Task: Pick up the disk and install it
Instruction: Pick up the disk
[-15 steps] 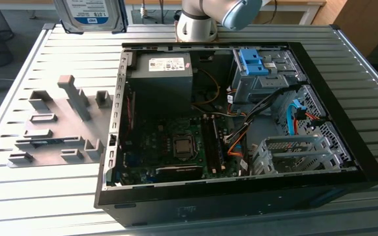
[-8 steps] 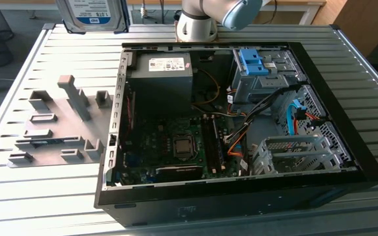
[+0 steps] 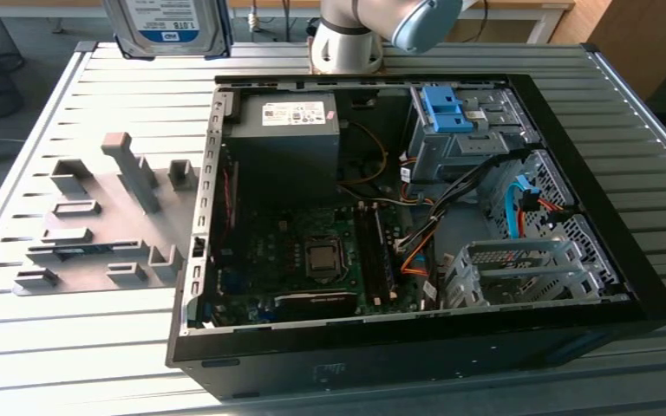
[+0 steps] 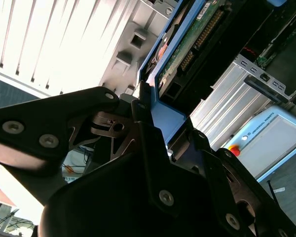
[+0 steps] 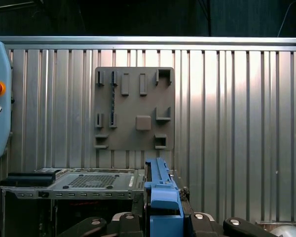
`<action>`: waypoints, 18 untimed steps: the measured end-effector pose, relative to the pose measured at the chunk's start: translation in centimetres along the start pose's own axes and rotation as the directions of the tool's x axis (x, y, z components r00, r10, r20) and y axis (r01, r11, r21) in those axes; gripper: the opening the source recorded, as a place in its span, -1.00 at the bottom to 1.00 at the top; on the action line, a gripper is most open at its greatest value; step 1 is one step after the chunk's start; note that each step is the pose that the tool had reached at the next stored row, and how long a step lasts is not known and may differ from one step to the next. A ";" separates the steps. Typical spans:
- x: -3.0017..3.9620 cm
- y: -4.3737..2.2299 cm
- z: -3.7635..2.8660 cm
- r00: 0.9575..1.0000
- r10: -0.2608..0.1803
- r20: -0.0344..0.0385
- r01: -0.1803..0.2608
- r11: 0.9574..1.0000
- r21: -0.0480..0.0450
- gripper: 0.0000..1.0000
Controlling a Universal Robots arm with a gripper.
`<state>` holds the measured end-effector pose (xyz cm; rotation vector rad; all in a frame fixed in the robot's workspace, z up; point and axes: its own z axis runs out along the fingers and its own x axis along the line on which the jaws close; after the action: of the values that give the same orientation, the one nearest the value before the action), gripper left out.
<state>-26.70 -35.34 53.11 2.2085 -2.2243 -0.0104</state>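
My end effector [image 4: 147, 109] clamped on disk [image 4: 187, 47] by blue frame edge, disk held high above bench [image 3: 67, 347]. Pick done, install not yet, I judge. Insert calls for squaring disk to drive cage [image 3: 516, 270] inside open computer case [image 3: 345, 368]. Cage walls, cables [image 3: 420, 238] crowd approach. Free room above case and over fixture plate [image 3: 101, 217]

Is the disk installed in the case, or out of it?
Out. In the exterior view the disk is held up outside the open case; in the second wrist view the gripper clamps its blue frame.
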 end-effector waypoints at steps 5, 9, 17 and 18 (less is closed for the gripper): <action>0.00 -0.17 0.00 1.000 0.000 0.000 0.000 1.000 0.000 -0.26; 0.00 -0.28 0.00 1.000 0.000 0.000 0.000 1.000 0.000 -0.26; 0.00 -0.51 -0.01 1.000 0.000 0.000 0.000 1.000 0.000 -0.26; 0.00 -0.54 -0.01 1.000 0.000 0.000 0.000 1.000 0.000 -0.26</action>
<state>-26.16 -35.34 53.12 2.2086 -2.2241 -0.0104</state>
